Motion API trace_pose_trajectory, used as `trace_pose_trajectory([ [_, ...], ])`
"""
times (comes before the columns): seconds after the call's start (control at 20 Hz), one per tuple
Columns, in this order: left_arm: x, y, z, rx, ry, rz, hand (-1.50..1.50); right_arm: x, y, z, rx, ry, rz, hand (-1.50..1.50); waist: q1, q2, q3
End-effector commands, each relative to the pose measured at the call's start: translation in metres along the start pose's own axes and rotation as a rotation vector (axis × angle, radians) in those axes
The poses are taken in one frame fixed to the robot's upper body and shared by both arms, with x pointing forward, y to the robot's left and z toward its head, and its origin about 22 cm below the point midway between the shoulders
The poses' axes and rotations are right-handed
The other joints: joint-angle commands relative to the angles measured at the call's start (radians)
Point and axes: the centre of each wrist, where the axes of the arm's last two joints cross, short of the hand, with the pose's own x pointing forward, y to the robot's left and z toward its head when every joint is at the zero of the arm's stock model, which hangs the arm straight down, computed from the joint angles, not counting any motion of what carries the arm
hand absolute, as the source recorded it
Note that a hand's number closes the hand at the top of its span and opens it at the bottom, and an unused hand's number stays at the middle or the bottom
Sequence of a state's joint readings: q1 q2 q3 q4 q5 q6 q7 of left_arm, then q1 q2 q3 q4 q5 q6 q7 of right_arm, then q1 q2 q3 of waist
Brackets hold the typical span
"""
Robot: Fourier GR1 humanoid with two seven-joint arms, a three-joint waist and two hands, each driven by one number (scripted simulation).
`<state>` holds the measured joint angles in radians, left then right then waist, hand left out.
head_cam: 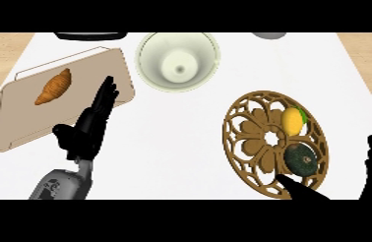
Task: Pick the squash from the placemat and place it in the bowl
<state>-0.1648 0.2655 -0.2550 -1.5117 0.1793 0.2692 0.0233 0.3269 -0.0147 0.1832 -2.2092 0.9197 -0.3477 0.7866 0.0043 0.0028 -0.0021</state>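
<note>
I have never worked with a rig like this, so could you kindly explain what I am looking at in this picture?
This is a single view taken from the robot's head, looking steeply down at a white counter. The robot is a humanoid; only its grey forearms and black hands show, coming in from the bottom.

The left hand rests open with its fingers up, beside a beige tray that holds a croissant. The right hand is at the lower right, a finger reaching over the edge of a round wooden placemat; whether it is open or curled I cannot tell. It holds nothing.

On the placemat lie a dark green squash and a yellow fruit, perhaps a lemon. Behind it stands a pale bowl, where the squash should go.
</note>
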Motion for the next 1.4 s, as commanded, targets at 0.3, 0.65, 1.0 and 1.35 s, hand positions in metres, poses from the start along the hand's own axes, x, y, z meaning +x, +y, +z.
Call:
trace_pose_trajectory([
  [0.3, 0.007, -0.002, -0.011, 0.01, -0.001, -0.011, 0.0, -0.017, 0.013, -0.001, 0.106, 0.072, 0.028, -1.5, -0.009, -0.004, 0.002],
  [0.65, -0.007, -0.014, 0.009, 0.02, 0.008, -0.01, 0.0, -0.021, -0.026, -0.008, 0.095, 0.01, -0.088, -1.5, -0.011, -0.005, 0.003],
  [1.0, 0.004, -0.009, 0.016, 0.001, 0.0, -0.003, 0.0, -0.026, 0.014, 0.001, 0.109, 0.012, -0.155, -1.5, -0.006, -0.004, 0.002],
  [1.35, -0.005, 0.002, 0.005, 0.009, 0.001, -0.009, 0.0, -0.035, 0.015, -0.009, 0.127, 0.044, -0.182, -1.5, -0.006, -0.004, 0.002],
])
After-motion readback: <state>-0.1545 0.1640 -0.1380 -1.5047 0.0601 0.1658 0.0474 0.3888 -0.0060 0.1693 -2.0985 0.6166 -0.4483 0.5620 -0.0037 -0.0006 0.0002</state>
